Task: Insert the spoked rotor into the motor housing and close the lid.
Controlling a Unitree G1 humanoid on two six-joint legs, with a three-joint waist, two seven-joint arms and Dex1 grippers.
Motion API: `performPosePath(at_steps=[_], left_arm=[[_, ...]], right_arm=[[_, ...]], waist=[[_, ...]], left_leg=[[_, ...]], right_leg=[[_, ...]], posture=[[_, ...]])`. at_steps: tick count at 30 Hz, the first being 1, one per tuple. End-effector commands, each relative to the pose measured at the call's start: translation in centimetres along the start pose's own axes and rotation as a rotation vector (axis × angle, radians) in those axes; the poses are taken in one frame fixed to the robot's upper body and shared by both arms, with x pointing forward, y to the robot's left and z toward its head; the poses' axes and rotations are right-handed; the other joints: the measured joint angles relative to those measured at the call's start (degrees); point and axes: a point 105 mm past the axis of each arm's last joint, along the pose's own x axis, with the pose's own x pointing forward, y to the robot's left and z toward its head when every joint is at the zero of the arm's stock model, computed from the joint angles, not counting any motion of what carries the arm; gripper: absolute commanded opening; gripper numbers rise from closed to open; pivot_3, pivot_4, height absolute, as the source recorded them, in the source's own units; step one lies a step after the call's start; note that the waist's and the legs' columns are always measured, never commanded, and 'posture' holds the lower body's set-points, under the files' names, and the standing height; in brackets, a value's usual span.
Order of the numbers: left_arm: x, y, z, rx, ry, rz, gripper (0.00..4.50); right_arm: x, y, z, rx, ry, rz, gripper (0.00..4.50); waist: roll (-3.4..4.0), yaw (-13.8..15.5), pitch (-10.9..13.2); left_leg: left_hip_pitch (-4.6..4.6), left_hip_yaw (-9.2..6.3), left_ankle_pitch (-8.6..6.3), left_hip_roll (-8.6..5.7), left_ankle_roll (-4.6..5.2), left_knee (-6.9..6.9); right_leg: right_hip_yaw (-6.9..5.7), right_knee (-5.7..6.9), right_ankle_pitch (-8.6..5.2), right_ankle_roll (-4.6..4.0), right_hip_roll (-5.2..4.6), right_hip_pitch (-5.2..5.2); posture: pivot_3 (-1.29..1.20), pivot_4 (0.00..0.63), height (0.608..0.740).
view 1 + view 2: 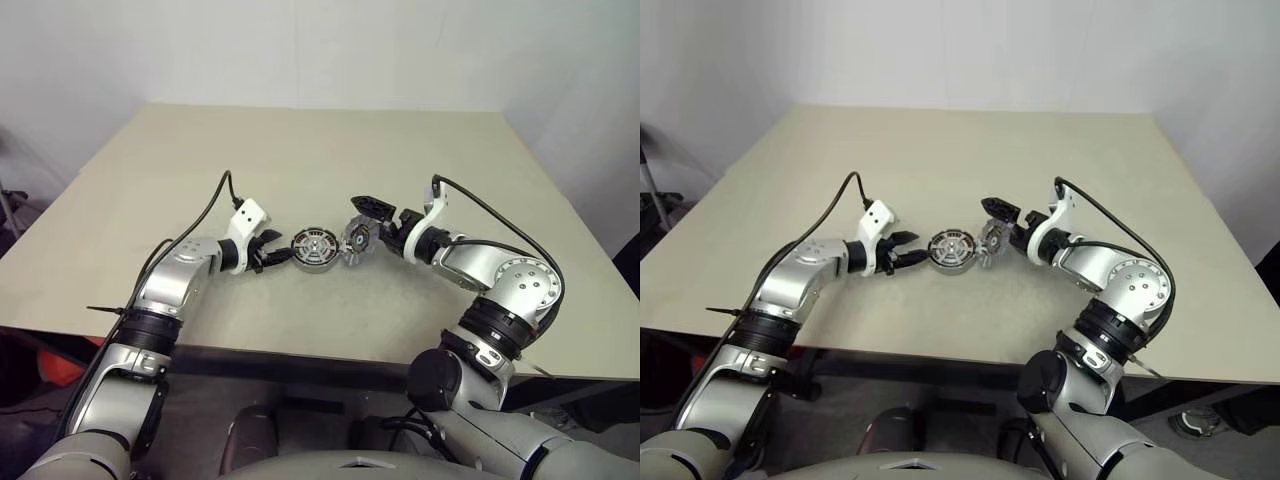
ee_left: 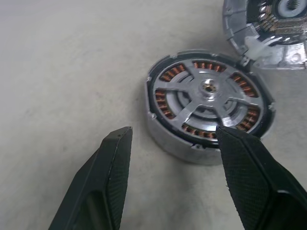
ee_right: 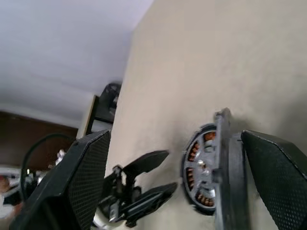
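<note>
Left wrist view: housing (image 2: pixel 209 106) flat on counter (image 1: pixel 300 160), rotor (image 2: pixel 207 91) seated inside, copper windings showing between spokes. Left hand (image 1: pixel 272 254) just beside housing, fingers spread, gripping nothing, one fingertip (image 2: pixel 230 136) at the rim. Lid (image 1: pixel 357 241) stands on edge, tilted against housing's far side. Right hand (image 1: pixel 372 222) wide open at the lid, released.

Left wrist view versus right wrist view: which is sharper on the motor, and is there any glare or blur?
Left wrist view: the motor housing is crisp, its copper windings distinct, with the spoked rotor seated inside and mild glare on the spokes. Right wrist view: softer; the lid, seen edge-on, and the nearby fingers are blurred. The left-eye view is evenly lit, with soft shadows on the table.
</note>
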Motion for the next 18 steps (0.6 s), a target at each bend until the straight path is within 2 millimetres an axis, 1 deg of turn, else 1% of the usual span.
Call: performPosePath(at_steps=[1,5,8,11,14,18], left_arm=[[-0.5,1.1,1.4,0.032,-0.042,0.047,2.95],[-0.9,2.2,1.7,0.031,-0.052,0.087,2.95],[-1.5,3.7,1.9,0.024,-0.059,0.145,2.95],[-1.9,4.4,2.0,0.027,-0.064,0.171,2.95],[-2.2,5.1,2.1,0.026,-0.069,0.196,2.95],[-2.3,5.1,2.0,0.023,-0.069,0.203,2.95]], right_arm=[[0.9,3.5,-0.7,-0.087,0.022,0.081,4.47],[1.6,3.7,-1.7,-0.094,0.067,0.066,4.47],[3.0,2.8,-2.7,-0.051,0.119,0.017,4.47],[3.8,2.4,-3.2,-0.033,0.139,-0.011,4.47],[4.4,3.0,-3.7,-0.03,0.154,0.0,4.47],[4.4,3.5,-3.7,-0.037,0.158,0.016,4.47]], waist=[[0.01,0.0,0.0],[0.01,0.0,0.0],[0.0,0.0,0.0],[0.0,-0.1,0.0],[0.0,-0.3,0.0],[0.0,-0.4,0.0]], left_leg=[[0.0,0.0,0.0,0.0,0.0,-0.01],[0.01,-0.01,0.04,0.01,-0.06,-0.07],[0.02,-0.01,0.05,0.0,-0.09,-0.08],[0.0,-0.01,0.09,0.0,-0.15,-0.08],[0.05,-0.01,0.1,0.02,-0.17,-0.1],[0.12,-0.01,0.18,0.06,-0.3,-0.11]], right_leg=[[0.0,-0.01,0.0,0.0,0.0,0.0],[-0.01,-0.02,0.01,0.01,0.01,-0.01],[-0.01,-0.03,-0.01,0.04,0.01,0.0],[-0.01,-0.02,-0.06,0.15,0.01,-0.02],[-0.01,-0.02,-0.05,0.2,0.01,0.0],[-0.01,0.05,-0.13,0.28,0.04,0.0]], posture=[[0.0,0.0,0.74],[0.0,0.0,0.74],[0.0,0.0,0.74],[0.0,0.0,0.74],[0.0,0.0,0.74],[0.0,0.0,0.74]])
